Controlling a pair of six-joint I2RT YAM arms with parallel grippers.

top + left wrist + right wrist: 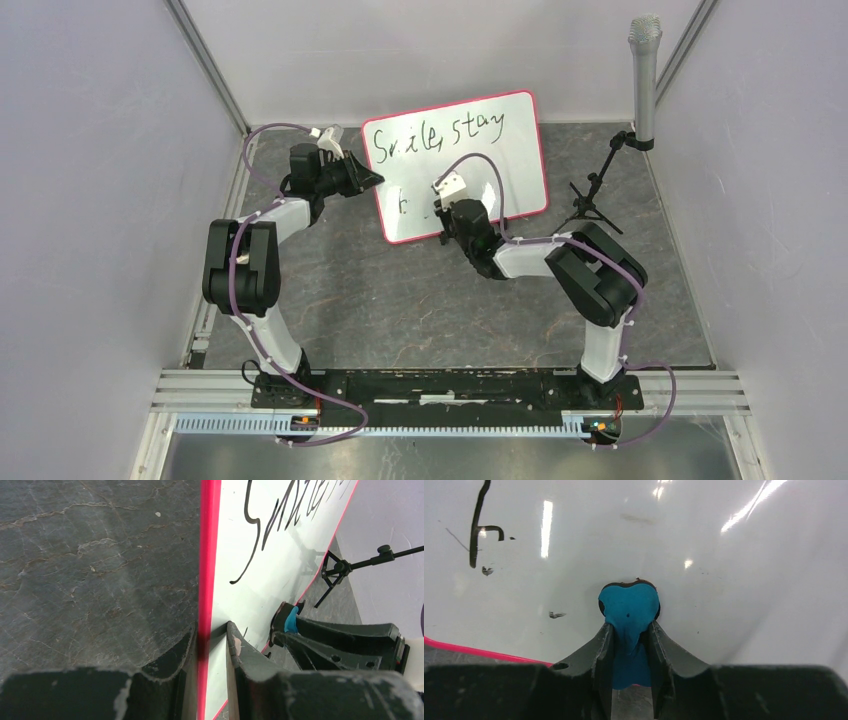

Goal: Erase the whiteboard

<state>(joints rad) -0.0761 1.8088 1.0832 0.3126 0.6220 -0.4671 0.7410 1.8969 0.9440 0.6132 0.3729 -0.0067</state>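
The whiteboard (500,150) with its pink-red frame stands tilted at the back of the table; "Smile, stay" is written along its top and a few marks remain at lower left. My left gripper (374,178) is shut on the board's left edge (206,580), one finger on each side of the frame. My right gripper (447,212) is shut on the blue-and-black eraser (629,607) and presses it against the lower part of the board (724,555). The eraser also shows in the left wrist view (291,620). A black "h" mark (476,540) lies left of the eraser.
A microphone (645,70) on a small black tripod stand (592,200) stands right of the board, also seen in the left wrist view (345,567). Grey walls enclose the dark stone-pattern table (400,300) on three sides.
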